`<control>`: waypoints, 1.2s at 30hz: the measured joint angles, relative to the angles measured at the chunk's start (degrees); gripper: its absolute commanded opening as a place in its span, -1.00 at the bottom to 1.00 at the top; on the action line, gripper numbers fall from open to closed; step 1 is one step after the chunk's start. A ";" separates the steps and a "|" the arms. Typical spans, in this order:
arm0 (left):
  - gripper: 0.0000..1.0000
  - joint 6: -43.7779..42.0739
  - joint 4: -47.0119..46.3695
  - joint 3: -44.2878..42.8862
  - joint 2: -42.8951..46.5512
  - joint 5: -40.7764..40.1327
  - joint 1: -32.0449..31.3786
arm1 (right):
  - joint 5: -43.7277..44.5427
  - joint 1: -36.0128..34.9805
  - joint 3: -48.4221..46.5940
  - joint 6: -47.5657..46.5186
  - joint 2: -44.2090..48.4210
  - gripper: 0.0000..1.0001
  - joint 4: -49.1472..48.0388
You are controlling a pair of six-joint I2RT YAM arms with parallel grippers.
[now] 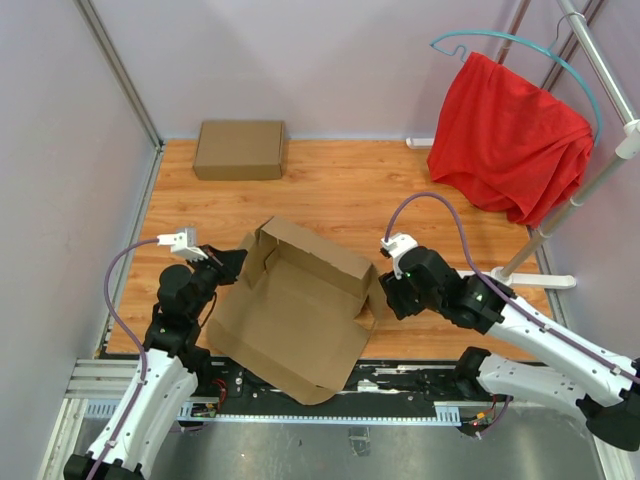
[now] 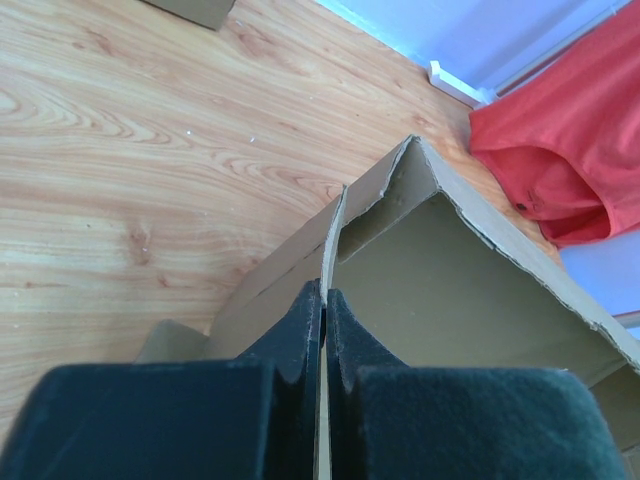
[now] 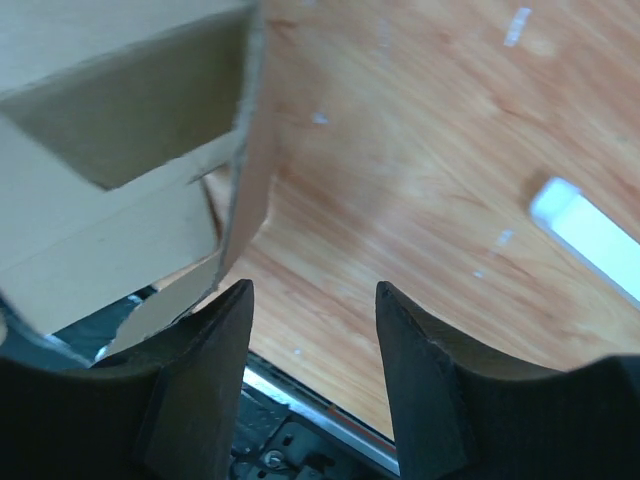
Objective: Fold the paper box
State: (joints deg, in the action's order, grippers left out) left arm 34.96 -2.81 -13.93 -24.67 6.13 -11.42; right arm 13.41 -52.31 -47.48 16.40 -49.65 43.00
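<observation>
The paper box [image 1: 290,320] lies at the near middle of the wooden table [image 1: 340,190], between my two arms, its nearest corner overhanging the table's edge. Status: partly formed. The far wall stands upright and the left side wall is raised. The wide near panel lies flat, and the right corner flap leans loose (not tucked, as far as I can judge). Remaining, in my assessment: lock the side walls, then bring the flat panel over and close it. My left pincer [image 2: 324,300] is clamped on the top edge of the left wall, cardboard pinched between the pads. My right pincer [image 3: 312,300] has its jaws apart with nothing between them, just beside the right corner flap; contact with it cannot be confirmed. A second, finished cardboard box [image 1: 240,149] sits well apart at the far edge.
</observation>
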 measured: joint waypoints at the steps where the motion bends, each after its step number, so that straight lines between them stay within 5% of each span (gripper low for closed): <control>1: -0.99 0.00 0.00 0.00 -0.02 -0.02 0.00 | -2.38 0.00 0.28 -0.42 -0.17 0.07 -0.98; 16: -1.00 0.20 -0.24 0.72 0.94 0.55 0.00 | -15.39 0.00 7.21 -3.43 1.66 0.13 -17.07; 28: -0.99 1.07 0.68 0.87 2.60 1.92 -0.02 | -11.85 -2.75 14.60 -3.26 1.70 0.05 -31.06; 36: -0.99 1.46 1.20 1.36 3.85 2.71 -0.02 | -2.12 -7.26 17.46 -0.20 0.09 -0.09 -38.25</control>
State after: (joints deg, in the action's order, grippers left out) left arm 36.42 -1.61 -12.58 -20.82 8.84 -11.44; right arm 11.29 -59.57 -30.02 16.21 -49.56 4.75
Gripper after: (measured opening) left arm 0.018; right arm 0.474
